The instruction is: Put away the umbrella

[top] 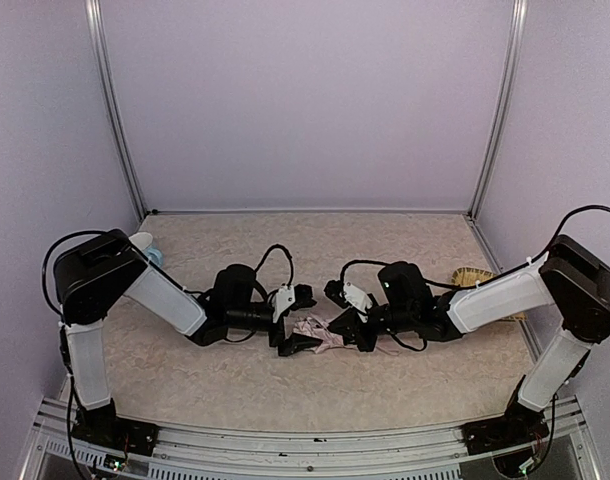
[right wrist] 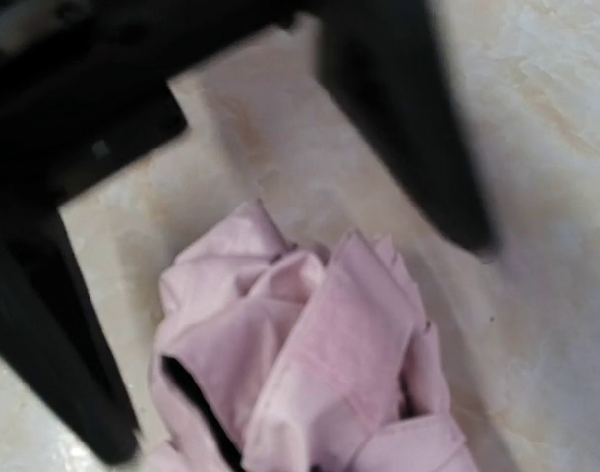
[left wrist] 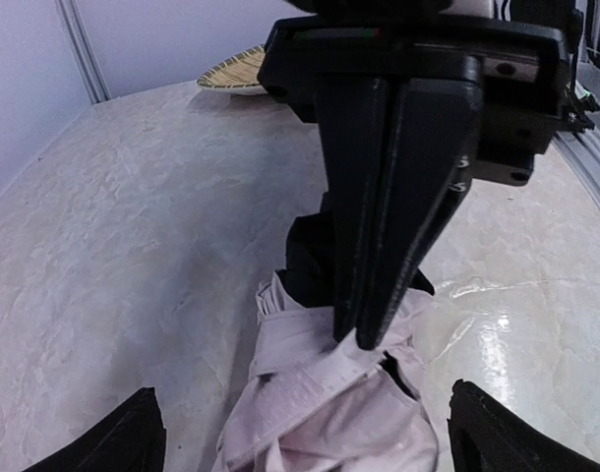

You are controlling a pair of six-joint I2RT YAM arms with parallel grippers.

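Observation:
The pale pink umbrella lies folded and crumpled on the table between the two arms, its black lining showing in the folds. It also shows in the left wrist view and the right wrist view. My left gripper is open wide, its fingertips on either side of the fabric. My right gripper comes in from the opposite side, shut, its tips pinching a pink strap or fold on top of the umbrella. The left gripper's fingers frame the right wrist view; the right gripper's own fingers are out of that frame.
A woven straw mat lies at the right edge of the table, also visible far off in the left wrist view. A small white and blue object sits behind the left arm. Metal frame posts stand at the back corners.

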